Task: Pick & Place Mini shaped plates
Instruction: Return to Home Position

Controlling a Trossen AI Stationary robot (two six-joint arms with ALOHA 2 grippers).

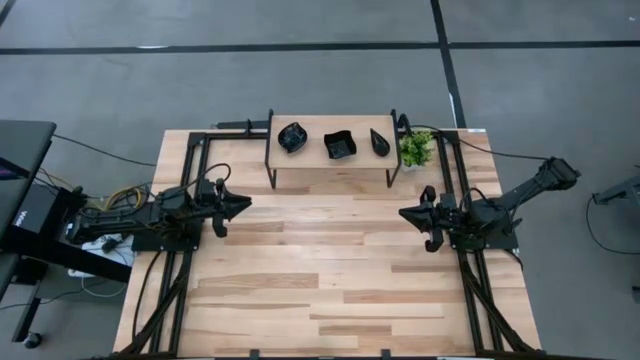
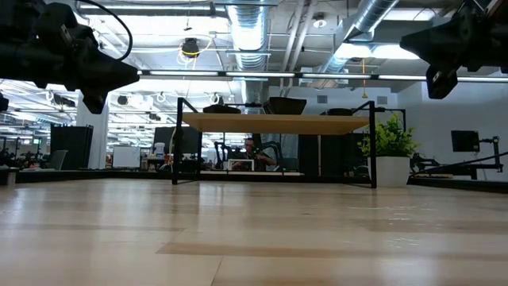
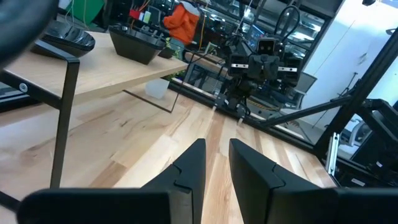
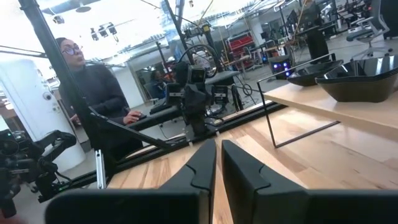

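Three mini shaped plates, glossy black, rest on a small wooden shelf (image 1: 330, 165) at the table's far middle: a scalloped round one (image 1: 292, 137), a square one (image 1: 339, 146) and a teardrop one (image 1: 380, 142). My left gripper (image 1: 243, 205) hovers level at the table's left and points toward the right; its fingers (image 3: 193, 165) stand a little apart with nothing between them. My right gripper (image 1: 405, 215) hovers at the table's right and points left, its fingers (image 4: 202, 165) shut on nothing. Both grippers are well clear of the shelf and the plates.
A small green plant in a white pot (image 1: 416, 150) stands by the shelf's right end. Black frame rails (image 1: 185, 170) run along both sides of the table. Bare wood (image 1: 320, 270) lies between the arms. A person (image 4: 93, 87) sits beyond the table.
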